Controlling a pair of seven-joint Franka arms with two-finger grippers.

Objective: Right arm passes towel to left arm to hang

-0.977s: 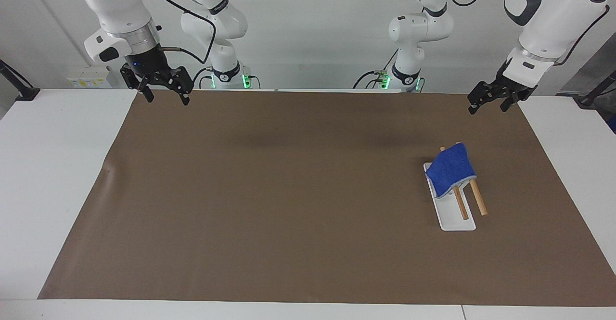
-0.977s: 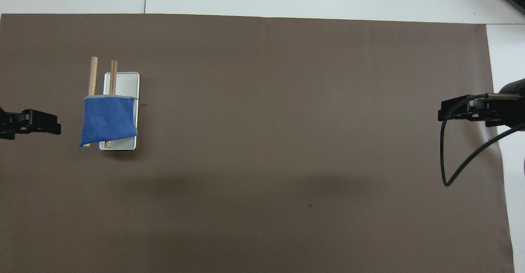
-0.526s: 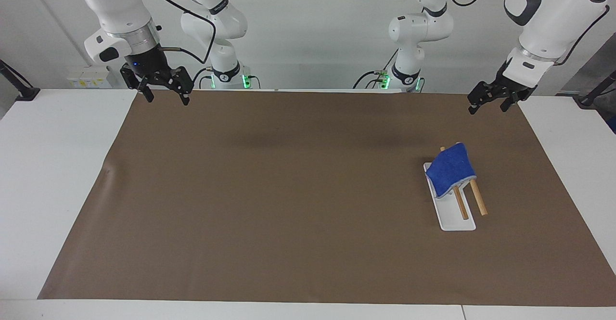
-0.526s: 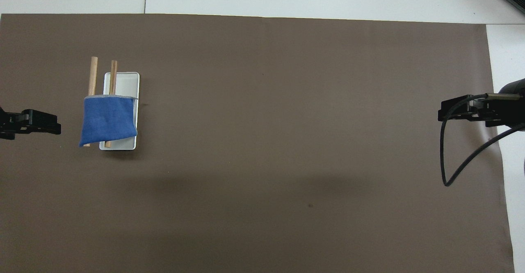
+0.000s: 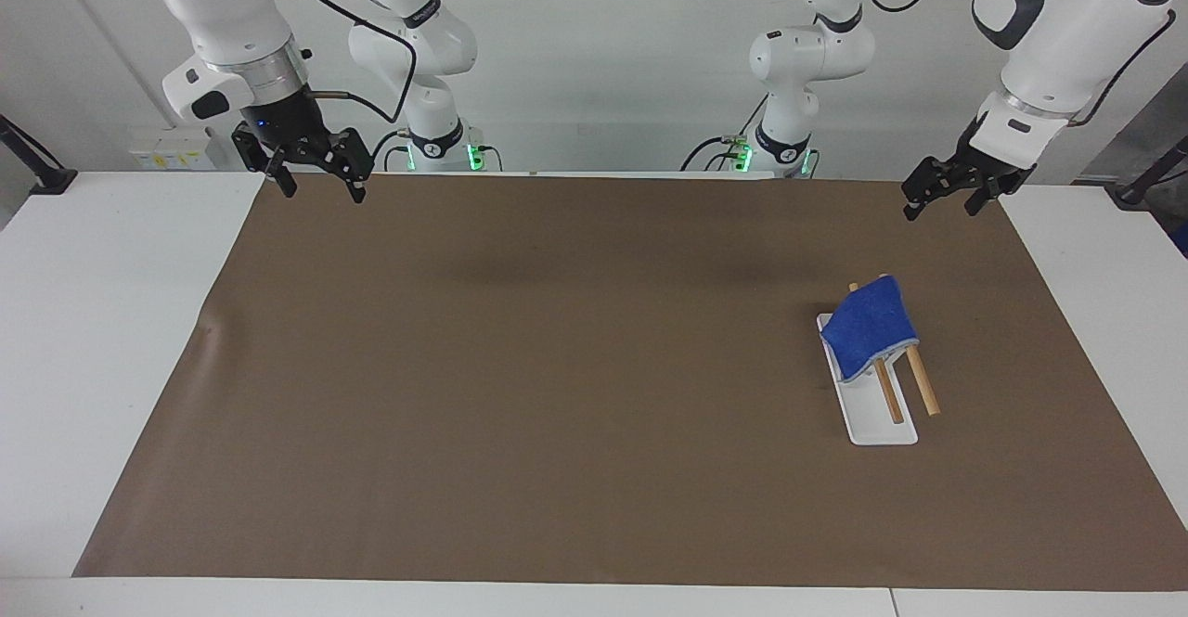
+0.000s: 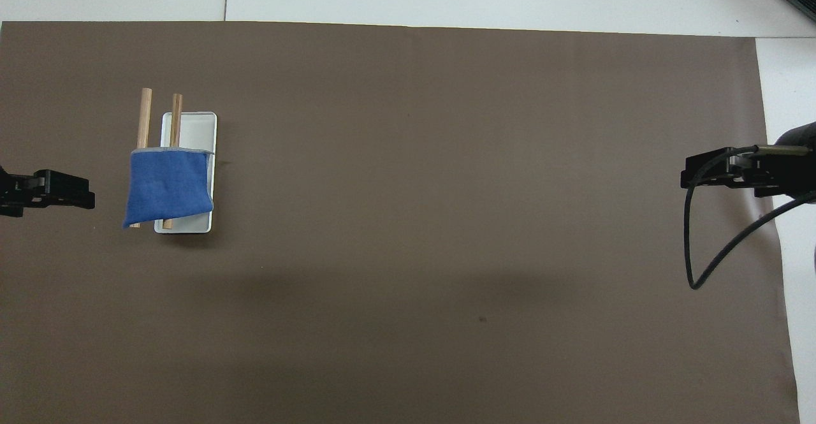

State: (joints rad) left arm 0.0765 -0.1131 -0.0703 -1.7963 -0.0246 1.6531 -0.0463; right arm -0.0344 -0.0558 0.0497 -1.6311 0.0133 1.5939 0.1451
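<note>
Blue cloth towel (image 5: pixel 870 324) draped over two wooden rods (image 5: pixel 921 379) of white tray rack (image 5: pixel 880 430), hiding their middle sections.
Left gripper (image 5: pixel 945 198) and right gripper (image 5: pixel 317 181) hang open and empty by the middle of brown mat's left and right sides.

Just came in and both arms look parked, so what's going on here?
Nothing is being handled. The blue towel is draped over the two wooden rods of the white rack, toward the left arm's end. The left tool and right tool hang open and empty by the middle of the brown mat's left and right sides.
</note>
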